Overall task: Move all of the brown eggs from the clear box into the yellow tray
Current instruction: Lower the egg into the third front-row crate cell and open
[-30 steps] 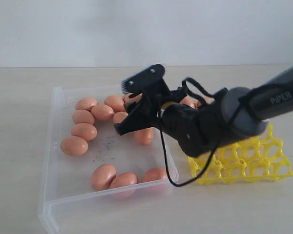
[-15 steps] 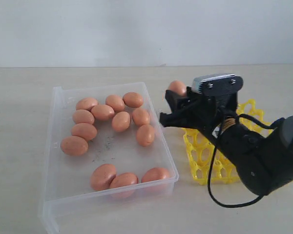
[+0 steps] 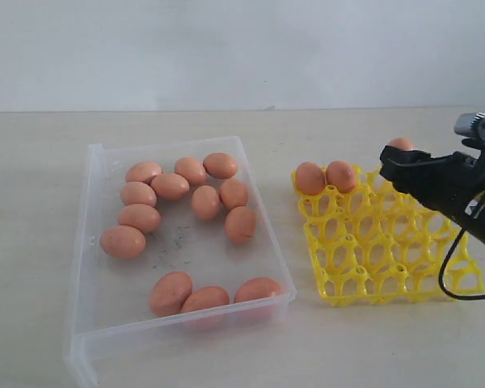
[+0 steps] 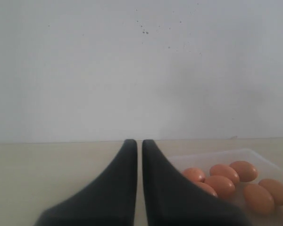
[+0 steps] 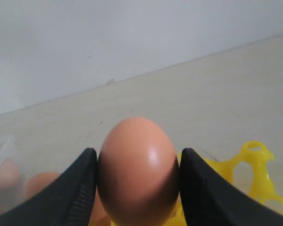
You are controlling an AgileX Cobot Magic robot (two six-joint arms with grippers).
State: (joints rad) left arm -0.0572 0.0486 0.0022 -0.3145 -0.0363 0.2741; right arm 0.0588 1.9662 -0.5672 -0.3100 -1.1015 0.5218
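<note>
- Right gripper [image 3: 398,163]: closed on the held egg [image 5: 137,176], one finger [image 5: 80,188] on each flank. The grip sits at the egg's widest part so it can't squirt out. The jaws stand wide only because the egg fills them.
- Below the gripper: yellow tray [image 3: 364,271], far row as far as I can judge. I read the egg as carried clear of the pointed posts, ready to go straight down into a cup. Can't tell exactly which cup I'm over.
- Just beside the gripper, on its box side: two seated eggs [image 3: 309,178] in the end cups of that far row, touching each other. Looks like a row-by-row fill from that corner, so the empty cup next to them is my likely target.
- Rest of the tray, away from the gripper: all cups empty.
- Past the tray: clear box [image 3: 87,242] on the surface [image 3: 32,162], set apart from the tray by a gap. Thirteen brown eggs [image 3: 205,202] are left in it, on their sides. Ten are clustered toward the far wall, three sit against the near wall. They lie loose on a flat floor, so they'll roll if nudged.
- Farthest off: left gripper [image 4: 137,145], jaws nearly together, nothing between them. It is out of the exterior view, short of the box and out of my swing path.
</note>
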